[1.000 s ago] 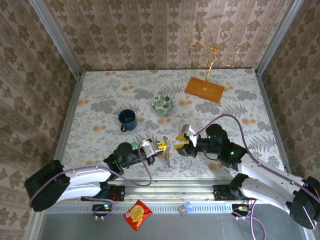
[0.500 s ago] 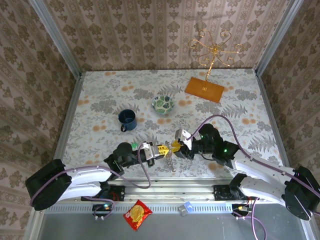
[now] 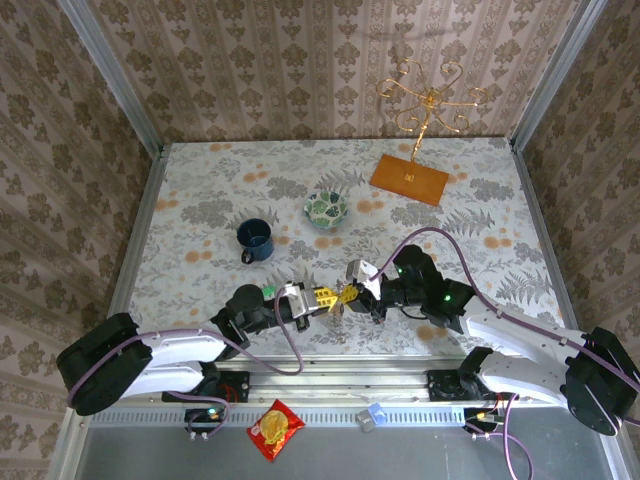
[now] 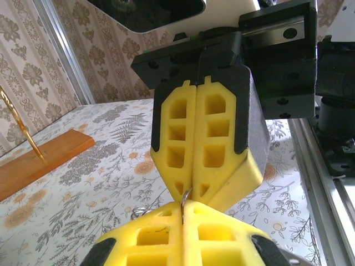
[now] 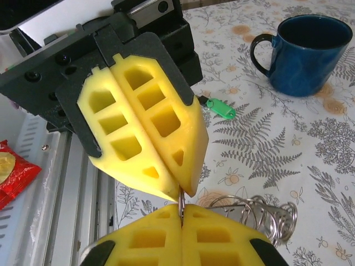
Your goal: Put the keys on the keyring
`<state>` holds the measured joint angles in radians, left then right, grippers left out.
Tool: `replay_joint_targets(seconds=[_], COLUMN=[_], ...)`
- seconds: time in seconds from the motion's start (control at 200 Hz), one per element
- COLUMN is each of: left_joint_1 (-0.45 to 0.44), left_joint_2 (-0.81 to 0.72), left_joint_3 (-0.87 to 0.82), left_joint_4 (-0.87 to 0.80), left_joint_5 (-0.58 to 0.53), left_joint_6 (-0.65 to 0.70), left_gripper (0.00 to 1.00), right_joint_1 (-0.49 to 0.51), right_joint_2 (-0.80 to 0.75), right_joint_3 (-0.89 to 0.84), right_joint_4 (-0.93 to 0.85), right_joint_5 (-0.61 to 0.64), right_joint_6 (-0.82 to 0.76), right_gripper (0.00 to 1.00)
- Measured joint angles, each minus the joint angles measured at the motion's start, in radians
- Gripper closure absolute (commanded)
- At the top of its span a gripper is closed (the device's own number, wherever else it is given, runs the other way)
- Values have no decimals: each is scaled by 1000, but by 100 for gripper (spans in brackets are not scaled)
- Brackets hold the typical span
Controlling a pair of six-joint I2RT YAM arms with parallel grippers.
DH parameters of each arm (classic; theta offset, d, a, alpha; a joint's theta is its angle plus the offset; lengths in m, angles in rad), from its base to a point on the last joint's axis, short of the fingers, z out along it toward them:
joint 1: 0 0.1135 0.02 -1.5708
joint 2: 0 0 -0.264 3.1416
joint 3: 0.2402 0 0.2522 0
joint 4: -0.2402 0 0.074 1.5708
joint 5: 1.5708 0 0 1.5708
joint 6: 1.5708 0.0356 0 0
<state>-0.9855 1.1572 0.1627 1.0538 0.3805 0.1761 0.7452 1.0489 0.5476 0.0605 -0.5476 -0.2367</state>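
Keyring point(image 5: 274, 219) clamped in left end effector point(image 5: 178, 187), also right end effector point(image 5: 182, 215)

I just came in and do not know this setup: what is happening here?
The two arms meet tip to tip near the front of the table. The left hand and the right hand are both shut on the thin metal keyring between them. The green key lies on the table near the left hand, not yet on the ring.

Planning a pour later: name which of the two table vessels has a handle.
The blue mug, left of the green-patterned bowl: a loop handle juts from its near side; the bowl has none.
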Motion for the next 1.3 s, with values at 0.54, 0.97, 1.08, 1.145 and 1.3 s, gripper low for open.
replay_joint_targets(seconds=[0.54, 0.97, 1.08, 1.145, 1.3], left_joint_1=[78, 143, 150, 156, 160], left_joint_2=[-304, -237, -216, -209, -199], left_joint_3=[60, 128, 139, 146, 159], left_joint_4=[-486, -637, -643, -643, -643], left_joint_5=[10, 190, 230, 248, 276], left_joint_6=[85, 108, 105, 105, 104], left_gripper=[66, 70, 72, 73, 77], right_joint_1=[48, 124, 138, 146, 161], right_joint_2=[82, 192, 209, 218, 232], right_joint_3=[267, 409, 426, 435, 454], right_joint_4=[-377, -545, -563, -570, -582], right_joint_5=[68, 163, 179, 188, 209], right_joint_6=[-230, -372, -393, -400, -416], right_gripper=[100, 100, 100, 100, 100])
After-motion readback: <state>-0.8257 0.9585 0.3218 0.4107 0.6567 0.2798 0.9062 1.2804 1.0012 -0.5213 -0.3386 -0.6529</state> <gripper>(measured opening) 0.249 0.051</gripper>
